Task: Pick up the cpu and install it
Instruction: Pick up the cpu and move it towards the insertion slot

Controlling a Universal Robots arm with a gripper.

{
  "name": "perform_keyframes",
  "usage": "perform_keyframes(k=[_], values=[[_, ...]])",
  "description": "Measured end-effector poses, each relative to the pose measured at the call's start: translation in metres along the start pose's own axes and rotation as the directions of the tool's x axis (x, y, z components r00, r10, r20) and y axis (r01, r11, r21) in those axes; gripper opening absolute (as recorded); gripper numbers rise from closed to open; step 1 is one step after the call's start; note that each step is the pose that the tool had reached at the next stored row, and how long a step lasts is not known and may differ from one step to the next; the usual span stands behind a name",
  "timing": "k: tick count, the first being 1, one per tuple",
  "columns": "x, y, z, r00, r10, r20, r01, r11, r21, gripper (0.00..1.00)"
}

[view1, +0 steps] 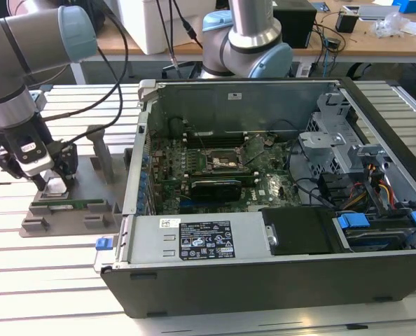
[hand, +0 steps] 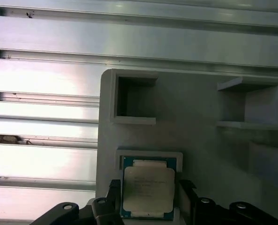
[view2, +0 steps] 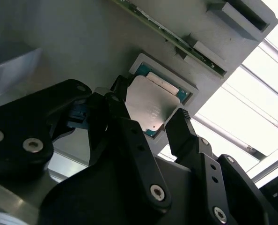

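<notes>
Hidden or unclear first:
- Exterior view: the black two-finger gripper (view1: 48, 183) covers most of the small flat square cpu with a silver-grey metal lid (view1: 56, 186), so only a pale sliver of it shows.
- First wrist view: the picture edge cuts the gripper (hand: 148, 186) off below the fingertips. The print on the lid is too faint to make out.
- I can't tell whether the pads touch the chip's sides. No clear gap, no clear contact.

Materials and shapes:
- The matte grey moulded holder plate (hand: 209, 154) has square open pockets and a raised rim around the chip's recess. It lies on a ribbed aluminium slat table (hand: 45, 93).
- A long narrow green memory stick (view2: 167, 35) lies in a slot of the same plate (view2: 59, 47).
- On the exterior view's right is an open dark grey steel computer case (view1: 264, 287), with a green mainboard (view1: 264, 189) and a black rectangular expansion card (view1: 215, 187) inside.

The cpu (view2: 150, 105):
- It has a brushed, slightly reflective lid with clipped corners and a thin teal-green border (hand: 148, 190).
- It sits flat in its recess on the plate, well apart from the case.

Gripper (view2: 148, 105): the jaws are spread about chip-wide, with one black bolted finger (view2: 125, 117) on each side of the cpu. It is not lifted.
</notes>
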State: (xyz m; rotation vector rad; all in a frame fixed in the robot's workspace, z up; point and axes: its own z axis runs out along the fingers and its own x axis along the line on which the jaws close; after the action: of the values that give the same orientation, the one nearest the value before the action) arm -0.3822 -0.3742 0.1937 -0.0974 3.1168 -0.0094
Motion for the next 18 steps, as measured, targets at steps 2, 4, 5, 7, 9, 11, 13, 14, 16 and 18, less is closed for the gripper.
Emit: perform_keyframes(k=[2, 4, 5, 7, 9, 11, 13, 14, 16, 18], values=[[-0.0001, 0.0018, 0.0019, 1.0000, -0.007, 0.0002, 0.007, 1.0000, -0.0002, 0.60], [0.0003, 0.0020, 0.0034, 0.9999, -0.010, 0.0000, 0.010, 0.9999, -0.0002, 0.60], [0.0007, 0.0021, 0.0041, 0.9999, -0.011, 0.0001, 0.011, 0.9999, -0.0002, 0.60], [0.0011, 0.0022, 0.0050, 0.9999, -0.011, 0.0004, 0.011, 0.9999, -0.0004, 0.60], [0.0013, 0.0021, 0.0052, 0.9999, -0.011, -0.0001, 0.011, 0.9999, 0.0003, 0.60], [0.0013, 0.0021, 0.0052, 0.9999, -0.011, 0.0000, 0.011, 0.9999, 0.0010, 0.60], [0.0013, 0.0022, 0.0052, 0.9999, -0.011, 0.0000, 0.011, 0.9999, 0.0014, 0.58], [0.0013, 0.0022, 0.0052, 0.9999, -0.011, 0.0000, 0.011, 0.9999, 0.0016, 0.55], [0.0013, 0.0021, 0.0052, 0.9999, -0.011, -0.0001, 0.011, 0.9999, 0.0020, 0.55], [0.0013, 0.0021, 0.0053, 0.9999, -0.011, 0.0000, 0.011, 0.9999, 0.0024, 0.55]])
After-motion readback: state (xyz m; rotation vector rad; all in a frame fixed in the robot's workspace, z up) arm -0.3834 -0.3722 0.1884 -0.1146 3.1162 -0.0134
